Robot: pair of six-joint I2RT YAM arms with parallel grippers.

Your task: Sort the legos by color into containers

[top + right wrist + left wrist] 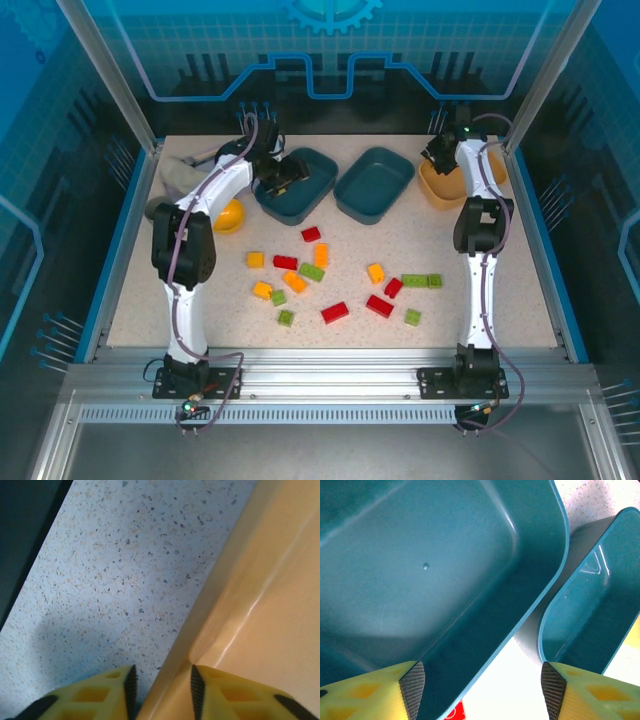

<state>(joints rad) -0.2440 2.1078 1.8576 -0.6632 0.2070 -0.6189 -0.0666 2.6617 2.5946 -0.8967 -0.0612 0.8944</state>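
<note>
Its wrist view is showing the left hand [482, 682] gaping empty over a dark teal plastic tray [420, 570]. The right hand [161, 685] is straddling the rim of the one-o'clock pale orange plastic tray [270, 590], grip unclear.

Right gripper [162, 682] straddles pale orange tray's rim; speckled table [125, 555] alongside.
</note>
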